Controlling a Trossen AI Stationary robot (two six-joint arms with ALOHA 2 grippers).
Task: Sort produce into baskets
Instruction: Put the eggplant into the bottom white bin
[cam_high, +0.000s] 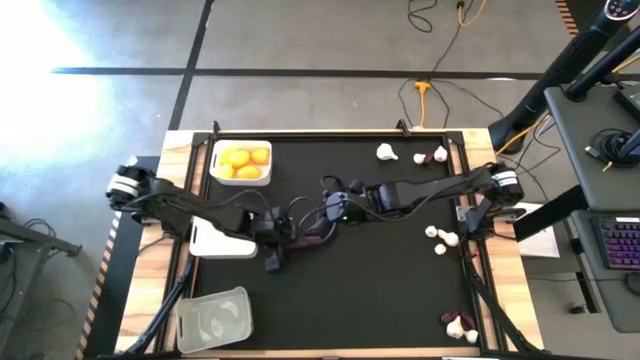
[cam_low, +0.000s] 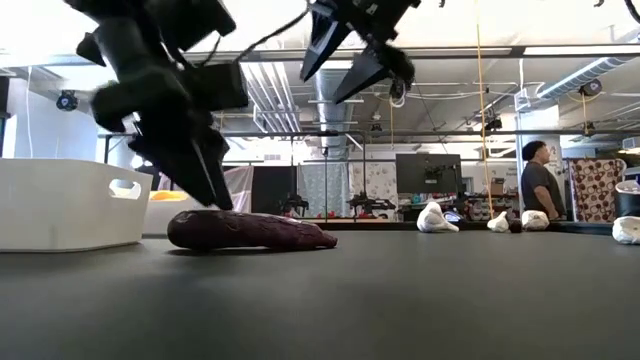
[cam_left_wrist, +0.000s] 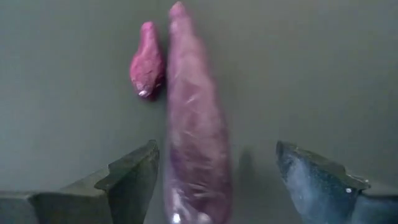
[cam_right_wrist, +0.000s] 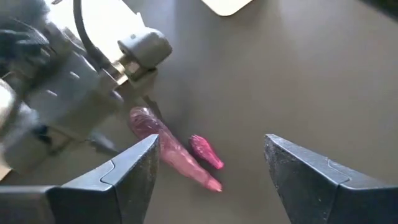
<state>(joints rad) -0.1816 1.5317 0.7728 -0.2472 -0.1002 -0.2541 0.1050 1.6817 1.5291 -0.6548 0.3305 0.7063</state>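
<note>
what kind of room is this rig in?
Probably a robotics lab or workshop: exposed ceiling ducts, a monitor on a bench behind the table, and a yellow extension cable across the concrete floor.

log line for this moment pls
left gripper: open, fingers straddling long purple sweet potato | right gripper: open, above | small purple piece: beside it

Legible markings: none found.
No readable text, label, brand, number or sign on any surface in any of the four views; the monitors and wall panels beyond the table (cam_low: 400, 290) in the low view are too small to tell.
</note>
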